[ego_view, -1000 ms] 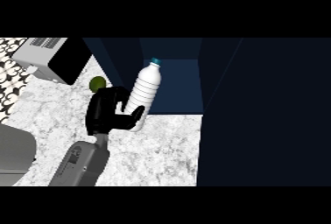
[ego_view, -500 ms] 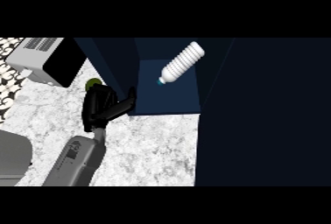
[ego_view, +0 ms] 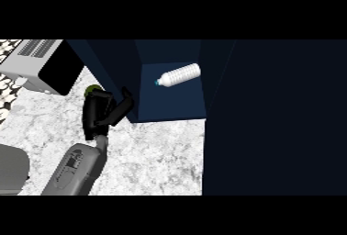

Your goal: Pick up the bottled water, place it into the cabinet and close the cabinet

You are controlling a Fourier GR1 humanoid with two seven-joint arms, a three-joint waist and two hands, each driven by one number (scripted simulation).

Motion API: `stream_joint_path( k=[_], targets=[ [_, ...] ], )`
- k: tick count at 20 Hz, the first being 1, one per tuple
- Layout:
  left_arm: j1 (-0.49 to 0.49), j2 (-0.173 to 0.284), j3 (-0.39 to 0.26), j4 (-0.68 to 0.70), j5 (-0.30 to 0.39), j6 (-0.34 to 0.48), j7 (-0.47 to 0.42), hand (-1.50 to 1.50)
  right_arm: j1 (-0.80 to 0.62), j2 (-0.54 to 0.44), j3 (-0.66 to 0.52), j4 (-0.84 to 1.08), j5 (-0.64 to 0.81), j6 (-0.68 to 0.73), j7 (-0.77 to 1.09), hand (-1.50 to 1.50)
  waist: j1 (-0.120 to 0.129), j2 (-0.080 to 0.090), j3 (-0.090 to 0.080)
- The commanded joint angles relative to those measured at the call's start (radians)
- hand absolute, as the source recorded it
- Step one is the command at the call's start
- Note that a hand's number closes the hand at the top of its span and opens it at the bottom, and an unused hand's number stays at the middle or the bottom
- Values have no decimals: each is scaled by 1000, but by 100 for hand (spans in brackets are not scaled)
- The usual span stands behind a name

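Observation:
The bottled water (ego_view: 180, 74) is a white ribbed bottle with a blue cap. It lies on its side on the dark blue floor of the open cabinet (ego_view: 169, 108), cap pointing left. My left hand (ego_view: 102, 110) hovers over the marble counter just outside the cabinet's left wall. Its fingers are relaxed and hold nothing, and its thumb reaches toward the cabinet's lower left corner. The hand is apart from the bottle. My right hand does not show.
A small green round object (ego_view: 90, 89) peeks out behind my left hand. A grey and black appliance (ego_view: 42, 66) stands at the back left. A grey object (ego_view: 10, 170) sits at the lower left. The dark cabinet door (ego_view: 278, 119) fills the right side.
The bottle left my left hand, tipped over and now lies on its side inside the cabinet. The hand drew back to the left, outside the cabinet.

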Motion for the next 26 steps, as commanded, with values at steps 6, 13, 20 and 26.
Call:
stream_joint_path(
  k=[6, 13, 20, 26],
  targets=[
    [-280, -2, -34, 202, -112, 38, 33, 150, -34, 1, -12, 31, -9, 4, 10, -150, -57, 35, 1],
    [-280, 70, -37, 257, -207, 114, 69, 150, -9, -10, -2, 13, -10, 16, -6, -150, -82, 37, 2],
    [-283, 68, -53, 284, -244, 151, 84, -150, -57, 0, -16, 19, -34, 13, 24, -150, -71, 41, 1],
    [-259, 82, -45, 303, -246, 162, 73, -150, -47, -21, -29, 48, -33, 40, -12, -150, -75, 43, 1]
  ],
)
